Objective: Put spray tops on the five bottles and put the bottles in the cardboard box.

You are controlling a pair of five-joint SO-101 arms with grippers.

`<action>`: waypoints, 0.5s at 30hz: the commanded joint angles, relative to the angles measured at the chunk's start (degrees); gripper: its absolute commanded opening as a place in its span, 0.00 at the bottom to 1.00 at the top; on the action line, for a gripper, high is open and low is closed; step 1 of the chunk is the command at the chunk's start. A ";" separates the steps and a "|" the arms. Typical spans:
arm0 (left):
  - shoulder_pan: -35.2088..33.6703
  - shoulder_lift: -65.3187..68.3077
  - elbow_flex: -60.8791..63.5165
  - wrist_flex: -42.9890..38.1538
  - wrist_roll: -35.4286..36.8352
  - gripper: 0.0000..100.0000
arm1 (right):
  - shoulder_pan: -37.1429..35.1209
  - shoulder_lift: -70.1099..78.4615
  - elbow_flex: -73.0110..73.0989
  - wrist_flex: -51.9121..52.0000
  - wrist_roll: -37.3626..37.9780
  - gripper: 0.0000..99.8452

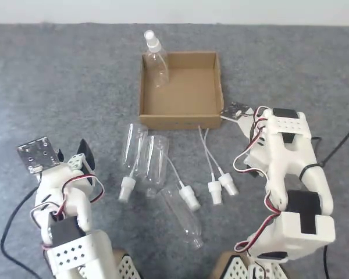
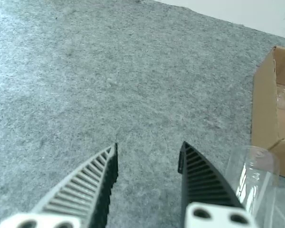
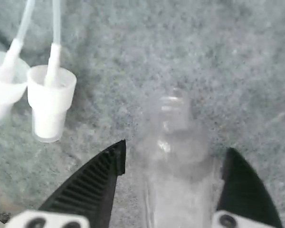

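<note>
The cardboard box (image 1: 148, 87) sits at the back centre, with one capped clear bottle (image 1: 156, 61) upright in its far left corner. Three uncapped bottles lie in front of it (image 1: 132, 148) (image 1: 154, 164) (image 1: 183, 214). Several white spray tops with tubes lie among them (image 1: 127, 189) (image 1: 189, 197) (image 1: 214, 192) (image 1: 228, 185). My left gripper (image 2: 148, 147) (image 1: 81, 157) is open over bare carpet, with a bottle (image 2: 256, 180) and the box (image 2: 265, 102) to one side. My right gripper (image 3: 175, 148) is open around another clear bottle (image 3: 173, 121), beside two spray tops (image 3: 50, 107) (image 3: 2, 92).
Grey carpet covers the table. The right arm (image 1: 285, 151) stands just right of the box's front corner and hides what lies beneath it in the high view. Open carpet lies left of the box and along the back.
</note>
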 commanded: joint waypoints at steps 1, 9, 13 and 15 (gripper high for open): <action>-0.26 -0.97 -0.75 -1.93 -0.35 0.20 | -0.75 -0.31 -0.70 0.22 2.55 0.31; -0.26 -0.97 -0.75 -1.93 -0.35 0.20 | -0.66 0.31 -0.62 -0.40 4.13 0.31; -0.26 -0.97 -0.75 -1.93 -0.35 0.20 | -0.40 0.31 -0.44 -0.40 4.13 0.29; -0.26 -0.97 -0.75 -1.93 -0.35 0.20 | -0.40 0.31 -0.44 -0.40 4.13 0.26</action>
